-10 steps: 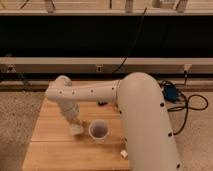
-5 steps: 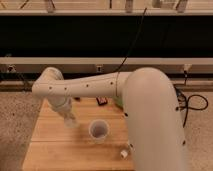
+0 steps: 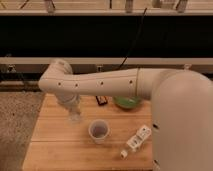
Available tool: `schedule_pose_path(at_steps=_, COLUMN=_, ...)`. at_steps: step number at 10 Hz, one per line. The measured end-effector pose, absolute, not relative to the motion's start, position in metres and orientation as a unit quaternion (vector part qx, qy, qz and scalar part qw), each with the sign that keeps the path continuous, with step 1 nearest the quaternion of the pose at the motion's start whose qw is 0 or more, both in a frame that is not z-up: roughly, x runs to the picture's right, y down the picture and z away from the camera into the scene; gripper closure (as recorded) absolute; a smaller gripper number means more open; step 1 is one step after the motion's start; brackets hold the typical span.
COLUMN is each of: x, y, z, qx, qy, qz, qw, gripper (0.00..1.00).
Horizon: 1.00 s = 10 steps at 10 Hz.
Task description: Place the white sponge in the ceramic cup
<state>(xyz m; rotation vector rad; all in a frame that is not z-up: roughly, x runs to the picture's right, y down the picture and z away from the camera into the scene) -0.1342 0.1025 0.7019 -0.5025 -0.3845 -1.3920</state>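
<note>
The ceramic cup (image 3: 98,131), small, white and round with a greyish inside, stands upright in the middle of the wooden table (image 3: 50,145). My gripper (image 3: 75,117) points down at the table just left of and a little behind the cup, at the end of the long white arm (image 3: 105,85) that reaches in from the right. The white sponge is not visible; it may be hidden at or under the gripper.
A green bowl (image 3: 127,102) sits at the back right of the table, partly under the arm. A small dark object (image 3: 101,100) lies behind the cup. A white capped bottle (image 3: 136,139) lies on its side at the front right. My arm's big white body (image 3: 182,125) fills the right side.
The arm's elbow swung left and then slightly back to the right. The gripper stays left of the cup and sits a little higher than before. The cup has not moved.
</note>
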Motion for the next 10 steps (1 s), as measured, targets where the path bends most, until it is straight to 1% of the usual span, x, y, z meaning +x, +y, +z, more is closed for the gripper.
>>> schedule_pose_path(at_steps=5, x=-0.082, y=0.105, z=0.690, qx=-0.221, qy=-0.158, qz=-0.593, qw=0.758, gripper=1.00)
schedule_pose_path(at_steps=8, x=-0.053, y=0.123, z=0.684, qx=-0.233, qy=-0.153, qz=-0.568, qw=0.774, gripper=0.99)
schedule_pose_path(at_steps=9, x=-0.047, y=0.130, z=0.685, qx=-0.239, qy=-0.153, qz=-0.561, qw=0.778, gripper=0.92)
schedule_pose_path(at_steps=10, x=-0.039, y=0.134, z=0.687, qx=-0.244, qy=-0.149, qz=-0.553, qw=0.783, gripper=0.82)
